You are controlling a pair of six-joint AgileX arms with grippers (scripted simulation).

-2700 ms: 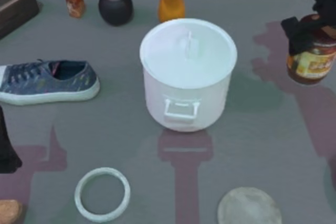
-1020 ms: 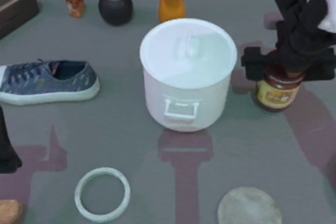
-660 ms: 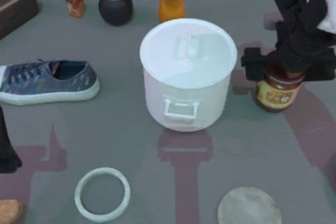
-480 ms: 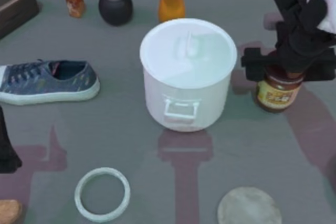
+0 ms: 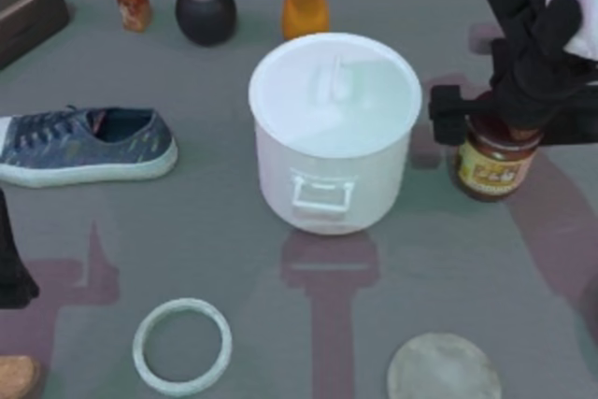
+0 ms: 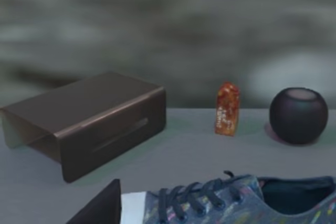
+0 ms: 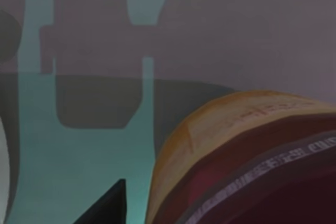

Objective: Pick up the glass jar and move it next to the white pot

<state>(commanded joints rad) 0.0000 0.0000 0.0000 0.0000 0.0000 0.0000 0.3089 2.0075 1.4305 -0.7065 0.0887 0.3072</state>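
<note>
The white pot [image 5: 334, 128] stands mid-table with the glass jar [image 5: 488, 165] upright on the table just to its right, placed as the task asks. The right gripper [image 5: 519, 119] sits over the jar's lid, grip state unclear; its yellow label is unreadable. The left arm [image 5: 11, 259] idles at the left edge.
</note>
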